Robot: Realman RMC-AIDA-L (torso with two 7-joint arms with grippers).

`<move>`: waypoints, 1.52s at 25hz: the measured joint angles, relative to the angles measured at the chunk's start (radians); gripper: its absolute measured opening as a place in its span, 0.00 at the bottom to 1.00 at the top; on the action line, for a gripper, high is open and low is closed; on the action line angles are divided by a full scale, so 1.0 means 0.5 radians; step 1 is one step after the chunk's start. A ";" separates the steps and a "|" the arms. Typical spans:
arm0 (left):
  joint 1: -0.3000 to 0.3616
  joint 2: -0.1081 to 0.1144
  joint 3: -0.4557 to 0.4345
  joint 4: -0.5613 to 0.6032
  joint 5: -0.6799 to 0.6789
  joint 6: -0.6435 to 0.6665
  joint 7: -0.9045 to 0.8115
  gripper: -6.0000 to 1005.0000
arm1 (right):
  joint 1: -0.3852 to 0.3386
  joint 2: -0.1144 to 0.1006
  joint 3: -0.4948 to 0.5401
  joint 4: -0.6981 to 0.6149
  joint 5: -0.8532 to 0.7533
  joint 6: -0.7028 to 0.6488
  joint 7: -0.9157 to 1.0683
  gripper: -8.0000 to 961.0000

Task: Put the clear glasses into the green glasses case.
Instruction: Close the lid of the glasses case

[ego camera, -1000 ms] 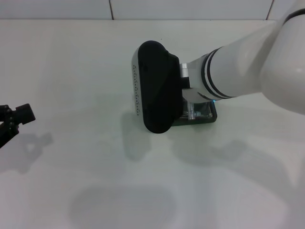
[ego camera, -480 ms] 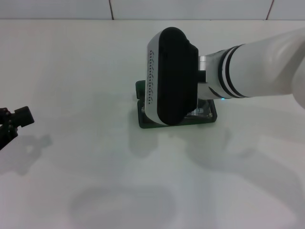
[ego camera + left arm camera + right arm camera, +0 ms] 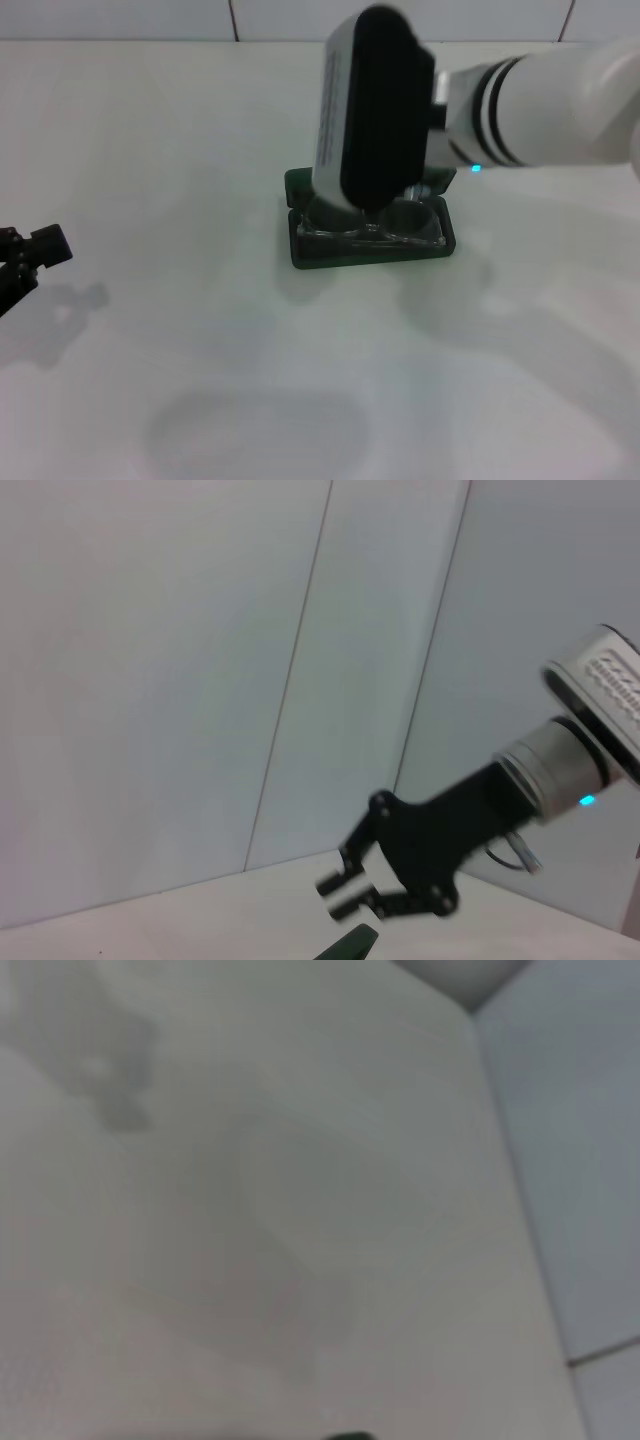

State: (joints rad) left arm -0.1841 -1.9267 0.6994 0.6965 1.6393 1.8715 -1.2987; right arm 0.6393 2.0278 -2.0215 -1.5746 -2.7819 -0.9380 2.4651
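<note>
The green glasses case (image 3: 330, 256) lies open at the middle of the table in the head view. The clear glasses (image 3: 372, 230) rest inside it, lenses facing the front edge. My right arm's wrist (image 3: 375, 110) hangs above the case and hides its own fingers there. In the left wrist view the right gripper (image 3: 342, 897) hovers just over a green edge of the case (image 3: 347, 947), nearly closed, its black pads close together. The black left gripper (image 3: 30, 252) hovers at the table's left edge, far from the case.
A white table (image 3: 180, 150) spreads all around the case, with a tiled wall (image 3: 230, 18) behind it. The right forearm (image 3: 540, 90) reaches in from the upper right.
My right arm has lifted and drawn back a little toward the far right, uncovering more of the case with the clear glasses lying in it. The left gripper has stayed in place.
</note>
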 joint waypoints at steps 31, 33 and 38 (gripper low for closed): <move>-0.263 -0.046 0.000 -0.002 0.007 0.030 0.057 0.06 | -0.729 -0.009 1.417 0.009 1.546 -0.282 -0.616 0.15; -0.297 -0.042 0.000 -0.004 0.009 0.029 0.091 0.06 | -0.739 -0.027 1.804 0.225 2.060 -0.671 -0.914 0.15; -0.358 -0.039 0.004 -0.022 0.011 0.016 0.152 0.06 | -0.637 -0.089 2.616 0.696 2.629 -1.512 -1.180 0.15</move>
State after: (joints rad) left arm -0.3629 -1.9461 0.7013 0.6852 1.6447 1.8794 -1.2228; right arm 0.3209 1.9834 -0.7136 -1.2265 -1.4674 -1.6939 1.8750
